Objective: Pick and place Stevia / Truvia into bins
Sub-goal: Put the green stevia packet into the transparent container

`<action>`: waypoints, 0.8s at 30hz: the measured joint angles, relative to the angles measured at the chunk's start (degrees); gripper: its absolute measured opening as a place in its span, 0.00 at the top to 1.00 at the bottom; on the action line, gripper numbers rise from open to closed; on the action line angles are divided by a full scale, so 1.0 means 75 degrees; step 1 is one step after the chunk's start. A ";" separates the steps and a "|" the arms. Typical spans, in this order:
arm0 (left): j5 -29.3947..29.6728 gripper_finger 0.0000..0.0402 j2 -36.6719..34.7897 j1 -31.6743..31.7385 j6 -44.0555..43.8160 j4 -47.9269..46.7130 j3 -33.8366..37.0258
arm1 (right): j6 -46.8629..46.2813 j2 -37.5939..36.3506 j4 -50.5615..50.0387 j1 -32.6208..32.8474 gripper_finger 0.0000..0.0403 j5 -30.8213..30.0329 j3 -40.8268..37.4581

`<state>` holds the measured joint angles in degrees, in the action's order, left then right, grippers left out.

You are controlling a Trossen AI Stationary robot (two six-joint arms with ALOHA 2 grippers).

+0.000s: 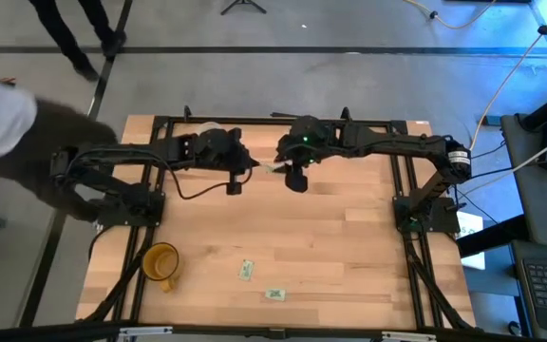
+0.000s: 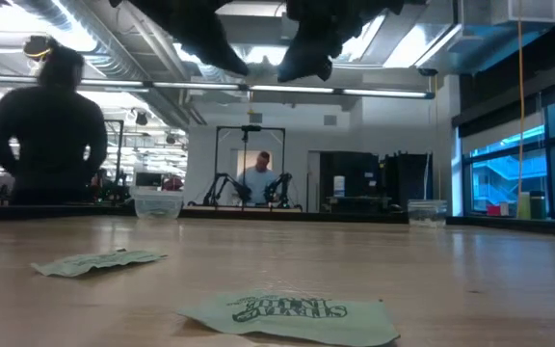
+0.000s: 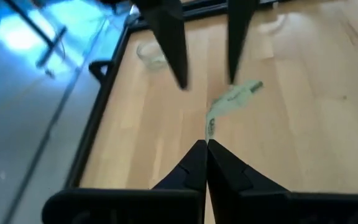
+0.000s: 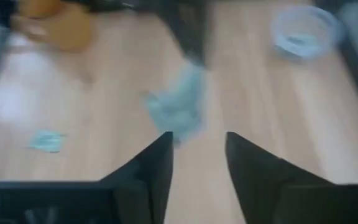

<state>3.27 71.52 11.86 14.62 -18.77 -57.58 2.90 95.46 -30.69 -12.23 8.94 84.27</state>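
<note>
Above the far middle of the pale wooden tabletop, the left tool is clenched on one small whitish, green-printed paper sachet, held in the air; the right tool hangs just beside it, fingers released, holding nothing; two more such sachets lie flat near the front edge, beside a yellow-orange handled mug; a cloudy whitish plastic cup stands at the far edge.

Green-printed sachet pinched aloft, two sachets flat on table

Sachets whitish, green print; mug yellow-orange; table light wood; arms black.
</note>
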 joint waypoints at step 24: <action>0.3465 1.00 0.0479 0.3090 -0.3327 -0.2999 0.0000 | 0.0029 0.0000 -0.0412 0.0009 0.49 -0.1178 0.0000</action>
<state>29.26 75.11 35.04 -10.33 -41.26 -57.58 3.11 95.46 -33.78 -12.16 0.11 84.27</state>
